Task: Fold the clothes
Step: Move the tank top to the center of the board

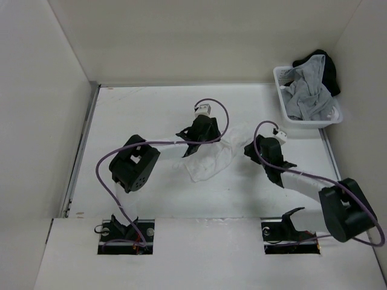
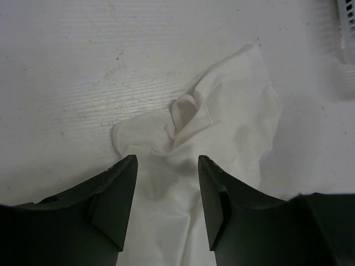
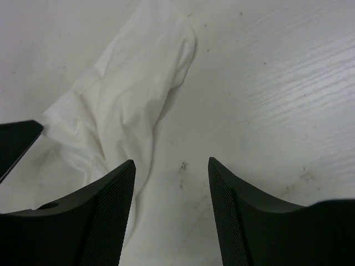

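Lying crumpled on table (image 1: 151, 112), white garment (image 1: 207, 163), left jaws spread over it, right jaws spread beside it.

white clothes (image 1: 205, 164), black fingers (image 2: 111, 205); white basket (image 1: 283, 96), grey garment (image 1: 308, 96)

You find nothing to read in any of the three views. The white garment (image 2: 238, 127) carries no print or tag that you can make out. The white basket (image 1: 282, 96) shows no lettering. The dark specks on the table (image 3: 277, 83) are marks, not characters.
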Tool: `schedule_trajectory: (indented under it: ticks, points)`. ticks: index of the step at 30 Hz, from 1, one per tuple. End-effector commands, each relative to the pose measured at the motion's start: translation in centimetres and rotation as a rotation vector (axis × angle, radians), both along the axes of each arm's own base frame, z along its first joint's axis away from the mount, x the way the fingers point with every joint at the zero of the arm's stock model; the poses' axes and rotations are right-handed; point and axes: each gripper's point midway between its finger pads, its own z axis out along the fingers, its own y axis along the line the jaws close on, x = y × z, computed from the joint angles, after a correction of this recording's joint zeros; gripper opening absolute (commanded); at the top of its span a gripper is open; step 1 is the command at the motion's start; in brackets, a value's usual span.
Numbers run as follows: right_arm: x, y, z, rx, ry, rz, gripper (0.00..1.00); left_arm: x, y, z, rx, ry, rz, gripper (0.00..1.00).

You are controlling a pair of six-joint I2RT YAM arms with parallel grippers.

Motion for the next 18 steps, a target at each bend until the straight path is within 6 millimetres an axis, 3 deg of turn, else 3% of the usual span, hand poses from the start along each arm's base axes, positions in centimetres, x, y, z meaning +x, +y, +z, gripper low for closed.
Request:
schedule_trajectory:
  ticks: [1, 4, 6, 10, 14, 18]
  points:
    - [4.5, 0.4, 3.1, 0.076, -0.113, -0.035, 0.61, 1.9, -1.9, 4.0, -0.085, -0.075, -0.014, 0.46]
    - [7.1, -0.5, 1.9, 0.073, -0.089, -0.077, 0.61, 1.9, -2.7, 3.6, -0.072, -0.063, -0.042, 0.45]
    - [8.6, -0.9, 1.3, 0.080, -0.074, -0.099, 0.48, 2.1, -2.9, 3.0, -0.057, -0.055, -0.044, 0.41]
    - [10.9, -1.4, 1.4, 0.089, -0.063, -0.120, 0.43, 2.2, -3.1, 2.4, -0.054, -0.039, -0.054, 0.28]
    - [11.1, -1.5, 0.9, 0.054, -0.006, -0.137, 0.47, 1.8, -2.2, 1.5, -0.036, -0.006, -0.038, 0.34]
    - [10.0, -1.0, 0.6, 0.050, 0.019, -0.149, 0.51, 1.6, -0.6, 1.5, -0.004, -0.013, 0.011, 0.43]
